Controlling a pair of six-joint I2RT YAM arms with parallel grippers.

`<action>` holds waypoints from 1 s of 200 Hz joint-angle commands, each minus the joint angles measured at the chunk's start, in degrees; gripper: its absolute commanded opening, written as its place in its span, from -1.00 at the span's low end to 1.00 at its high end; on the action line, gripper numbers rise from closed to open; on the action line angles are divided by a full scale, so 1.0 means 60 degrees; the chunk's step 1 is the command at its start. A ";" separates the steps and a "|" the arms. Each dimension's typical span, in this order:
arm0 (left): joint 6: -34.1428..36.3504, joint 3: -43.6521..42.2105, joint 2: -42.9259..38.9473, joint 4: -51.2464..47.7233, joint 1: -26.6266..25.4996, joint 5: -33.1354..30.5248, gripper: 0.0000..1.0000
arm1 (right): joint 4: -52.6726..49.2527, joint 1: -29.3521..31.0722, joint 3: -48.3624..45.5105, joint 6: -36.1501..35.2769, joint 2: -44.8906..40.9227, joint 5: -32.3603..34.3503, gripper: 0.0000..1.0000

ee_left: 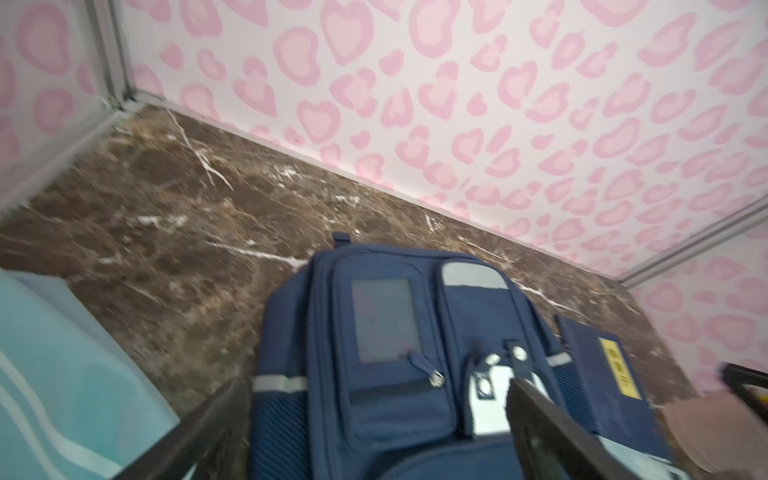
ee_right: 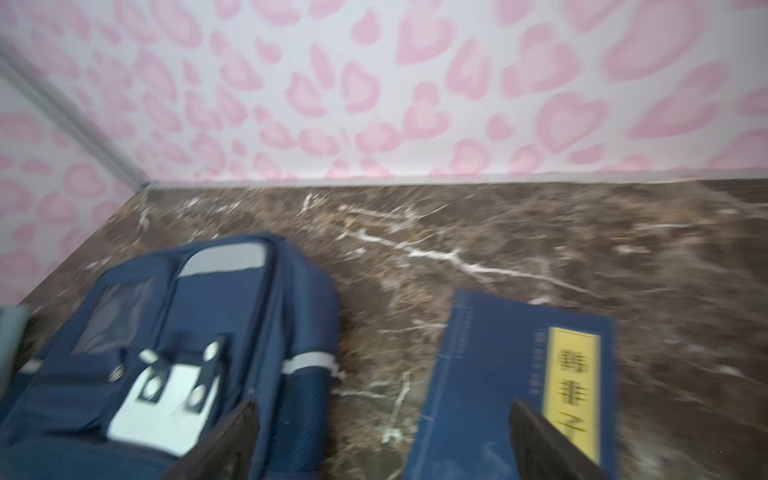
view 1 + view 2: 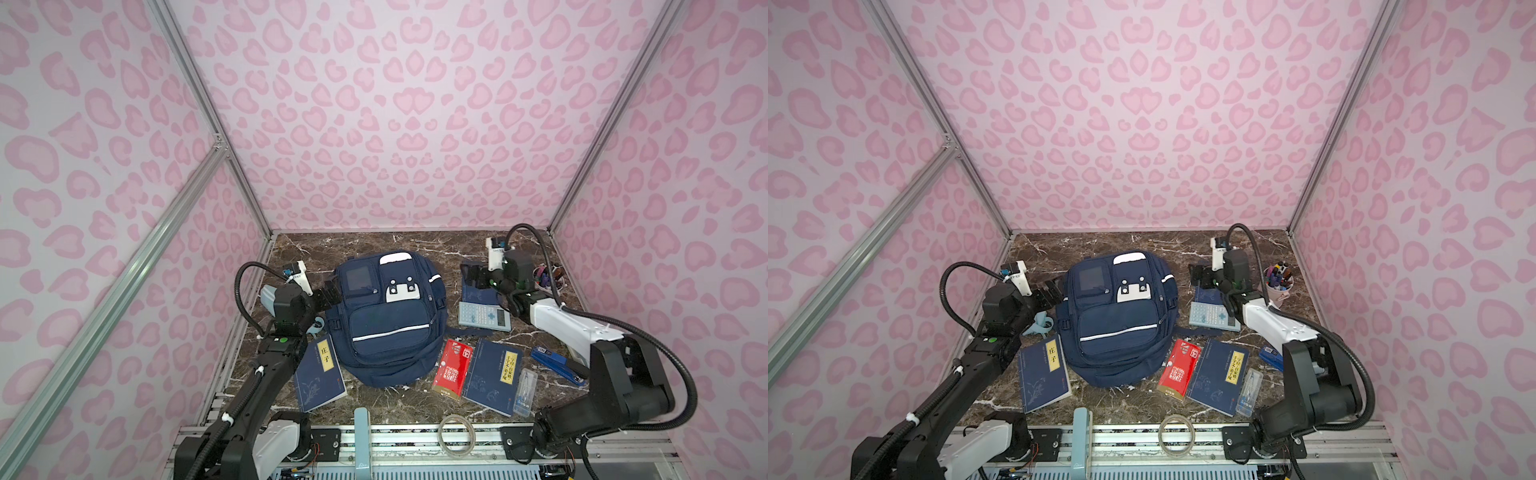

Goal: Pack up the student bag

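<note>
Navy fabric, soft and slumping: the student bag (image 3: 388,320) in the middle of the counter (image 3: 419,249) likely folds when lifted; take its top loop (image 1: 340,237). Left hand (image 3: 330,292), right hand (image 3: 473,275): both released, empty.

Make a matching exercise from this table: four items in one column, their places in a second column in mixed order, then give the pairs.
Things:
1. navy-blue fabric backpack
2. red rectangular packet
3. pale grey calculator
4. clear ring-shaped tape roll

Places:
A. at the near edge, partly on the metal rail
B. between the backpack and a navy book with a yellow label
C. middle of the brown marble table
D. right of the backpack, farther back than the red packet

Pairs: 1-C, 2-B, 3-D, 4-A
</note>
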 commanded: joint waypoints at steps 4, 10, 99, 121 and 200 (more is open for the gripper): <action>-0.1237 -0.0826 -0.0762 -0.1044 -0.1439 -0.0146 0.85 | -0.1953 0.0649 0.1537 -0.0182 0.1510 -0.0546 0.89; -0.1401 -0.1062 -0.0877 -0.1008 -0.1891 -0.0375 0.82 | -0.2244 0.0795 0.1954 -0.0335 0.1894 -0.0539 0.88; -0.2454 -0.0646 0.3332 0.0658 -0.4663 -0.1193 0.26 | -0.4912 0.1010 0.6083 -0.1226 0.5674 -0.1026 0.46; -0.2324 0.0039 0.4636 0.0815 -0.4693 -0.1461 0.06 | -0.4940 0.0699 0.6071 -0.1076 0.5779 -0.1689 -0.07; -0.1596 0.3296 0.8048 0.0360 -0.4074 -0.1749 -0.39 | -0.4752 0.0147 0.5374 -0.0656 0.5231 -0.1914 -0.80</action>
